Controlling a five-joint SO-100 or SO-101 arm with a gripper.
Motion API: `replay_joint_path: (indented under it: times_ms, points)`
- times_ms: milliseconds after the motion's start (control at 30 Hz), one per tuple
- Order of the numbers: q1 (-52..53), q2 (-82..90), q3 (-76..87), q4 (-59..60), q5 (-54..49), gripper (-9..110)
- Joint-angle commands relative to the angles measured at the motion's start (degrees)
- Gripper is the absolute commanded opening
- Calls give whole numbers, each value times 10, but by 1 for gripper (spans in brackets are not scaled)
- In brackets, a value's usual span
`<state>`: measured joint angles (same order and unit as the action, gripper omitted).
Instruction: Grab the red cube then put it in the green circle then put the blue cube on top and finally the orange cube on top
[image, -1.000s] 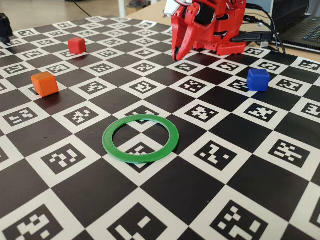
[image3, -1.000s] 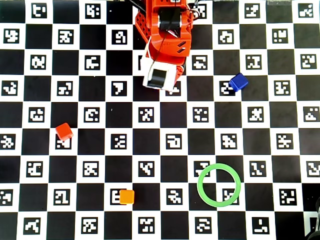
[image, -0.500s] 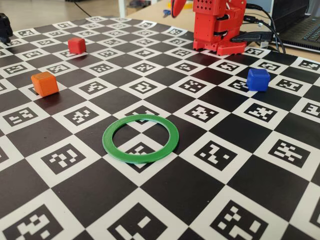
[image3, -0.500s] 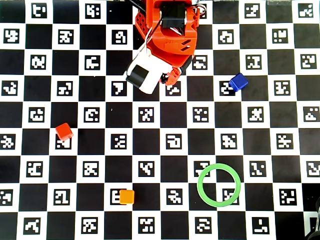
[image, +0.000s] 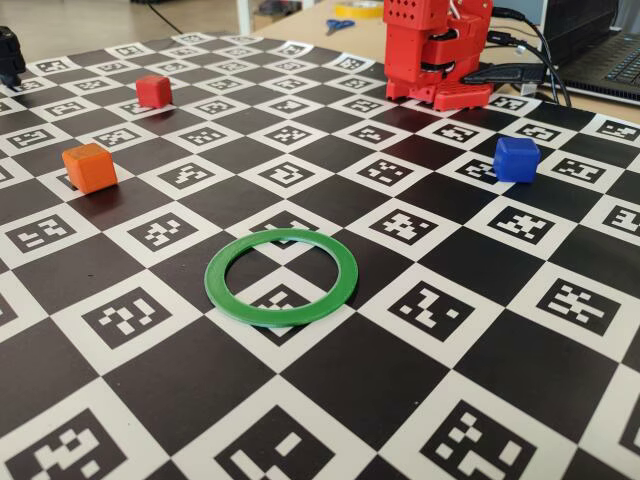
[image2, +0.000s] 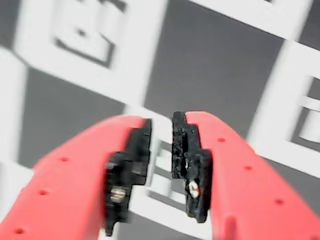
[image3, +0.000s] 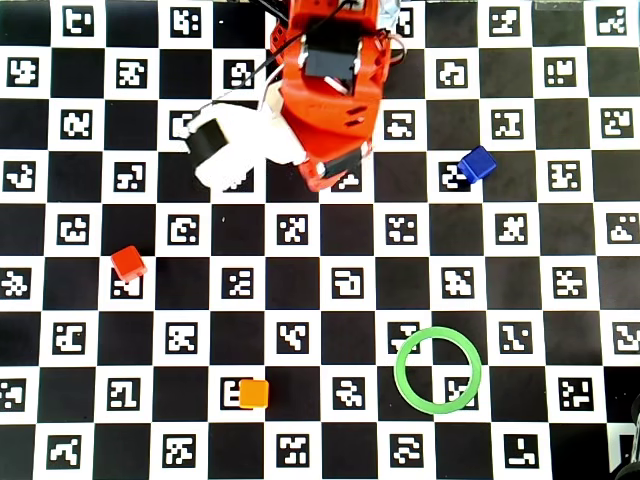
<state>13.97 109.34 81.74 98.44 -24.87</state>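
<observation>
The red cube (image: 153, 90) (image3: 128, 263) sits alone at the far left of the checkerboard. The orange cube (image: 89, 167) (image3: 254, 393) lies nearer the front in the fixed view. The blue cube (image: 516, 158) (image3: 477, 163) stands to the right of the arm's base. The green circle (image: 215, 282) (image3: 400, 370) lies flat with nothing inside it. My gripper (image2: 161, 122) hangs high over the board, open by a narrow gap, with nothing between its black pads (image2: 187, 150). It is above the frame in the fixed view. No cube shows in the wrist view.
The red arm base (image: 430, 50) stands at the board's far edge, with cables and a laptop (image: 610, 60) to its right. In the overhead view the arm's white wrist block (image3: 215, 145) points left of the base. Scissors (image: 338, 24) lie beyond the board.
The arm has risen and swung left in the overhead view, towards the red cube's side. The gripper has left the fixed view through the top. The cubes and ring have not moved.
</observation>
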Motion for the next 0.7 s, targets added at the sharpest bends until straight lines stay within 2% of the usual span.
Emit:
replay_joint_path:
  times_ms: [0,200,367,500,667]
  points:
    - [60,-72,-152,20,111,14]
    - [143,-188,-272,40,270,32]
    - [195,-257,-321,40,372,40]
    - [228,-301,-345,37,433,45]
    - [250,-352,-351,21,446,47]
